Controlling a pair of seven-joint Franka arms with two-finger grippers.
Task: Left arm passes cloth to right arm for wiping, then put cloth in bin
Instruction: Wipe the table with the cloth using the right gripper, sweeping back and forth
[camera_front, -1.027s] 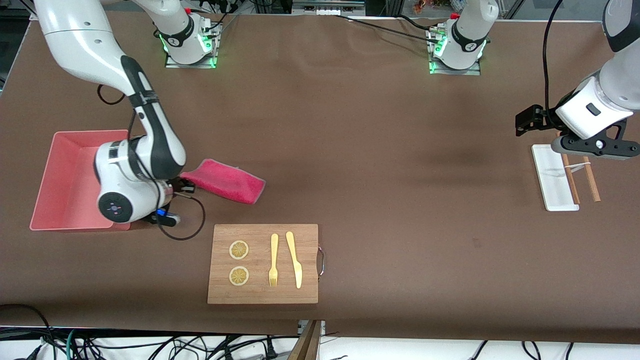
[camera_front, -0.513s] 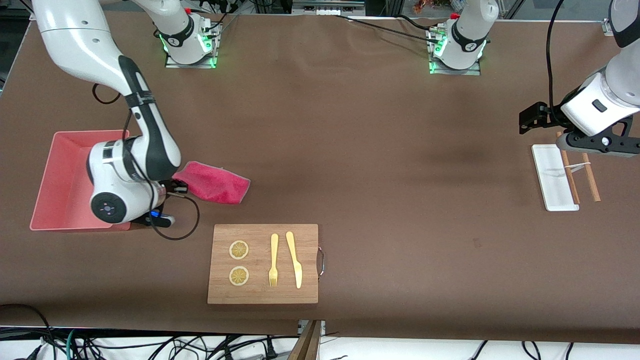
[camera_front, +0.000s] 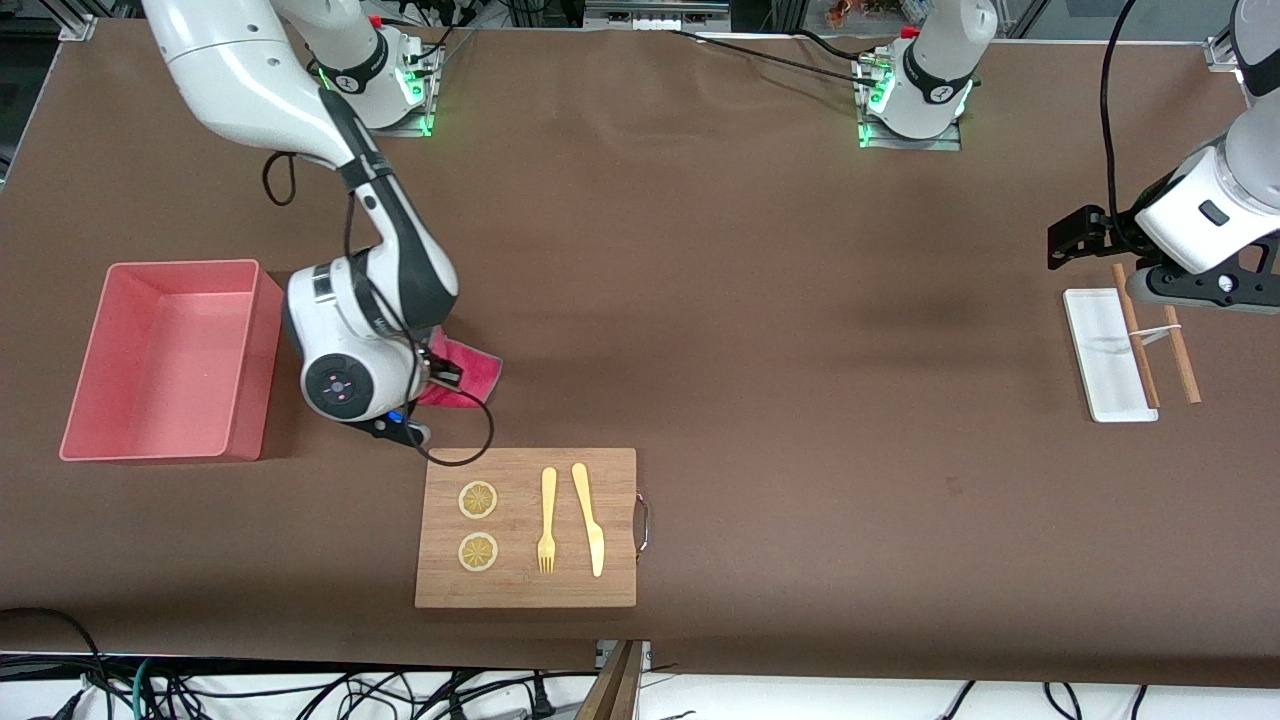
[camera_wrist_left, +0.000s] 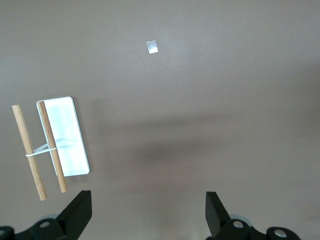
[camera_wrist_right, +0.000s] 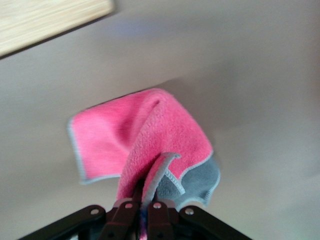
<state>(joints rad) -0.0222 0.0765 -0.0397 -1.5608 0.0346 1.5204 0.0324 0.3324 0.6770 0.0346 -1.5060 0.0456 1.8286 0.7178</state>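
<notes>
A wooden board (camera_front: 526, 527) lies nearest the front camera, carrying two lemon slices (camera_front: 478, 499), a fork (camera_front: 547, 520) and a knife (camera_front: 589, 518) side by side. Just above it in the front view, the right gripper (camera_front: 432, 372) has its fingers pinched tight on one edge of the cloth (camera_front: 466, 374); the crimson-pink towel hangs bunched from the fingertips, its grey-edged folds spread below them in the right wrist view (camera_wrist_right: 145, 142), over the brown table (camera_front: 760, 300) beside the board's corner. Whether its lower fold touches the tabletop cannot be told. The bin (camera_front: 165, 360), a salmon-pink tub, sits toward the right arm's end of the table, beside the right arm's wrist and clear of the cloth. At the left arm's end, a small white tray (camera_front: 1107, 354) rests with two wooden sticks (camera_front: 1137, 335) bound by a white band lying across and beside it. The left gripper (camera_wrist_left: 148, 212) hangs over the table near that tray, its fingers spread wide and holding nothing, while the left arm waits.
</notes>
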